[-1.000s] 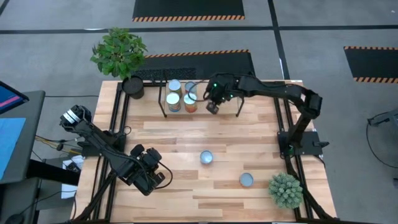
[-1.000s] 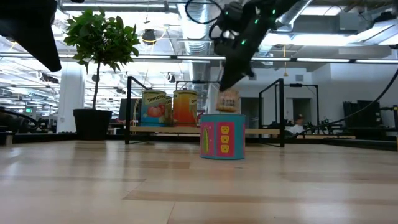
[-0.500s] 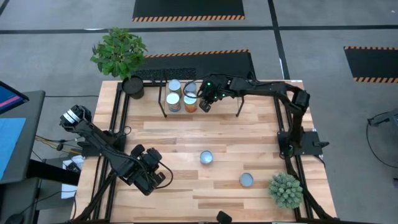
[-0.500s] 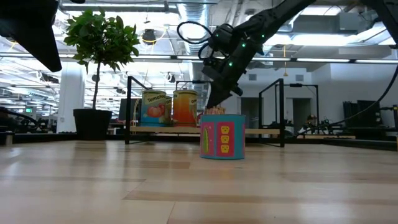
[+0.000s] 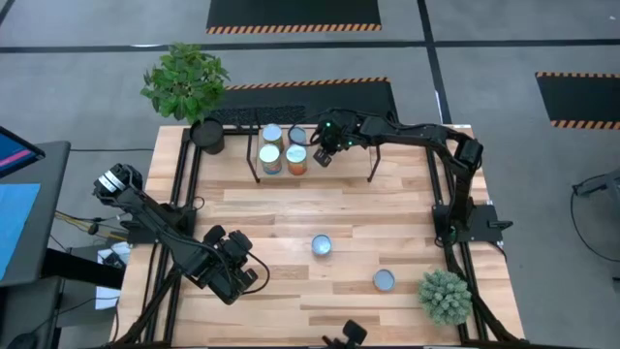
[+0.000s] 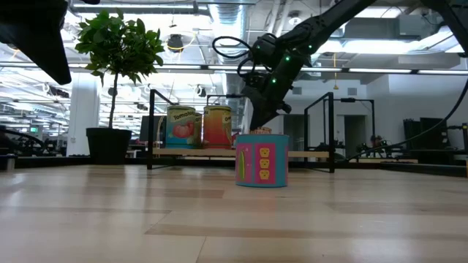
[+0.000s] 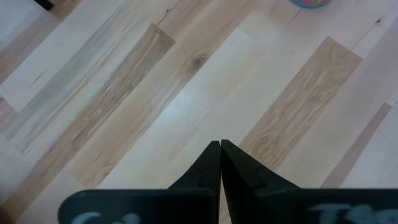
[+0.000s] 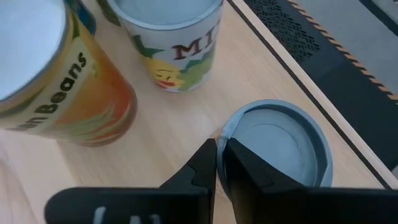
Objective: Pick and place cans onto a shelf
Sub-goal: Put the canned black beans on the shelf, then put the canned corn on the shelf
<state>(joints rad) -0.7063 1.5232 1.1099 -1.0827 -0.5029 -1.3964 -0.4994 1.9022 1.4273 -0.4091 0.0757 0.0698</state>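
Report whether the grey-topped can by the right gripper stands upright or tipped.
Upright: the can shows its round grey top facing straight up in the right wrist view, and it rests on the shelf board.

Four cans (image 5: 283,150) cluster on the shelf (image 5: 344,157) (far edge); two cans (image 5: 322,245) stand nearer.

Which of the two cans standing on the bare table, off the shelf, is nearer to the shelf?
The can near the table's middle; the other can stands farther off, beside the round spiky plant at the table edge.
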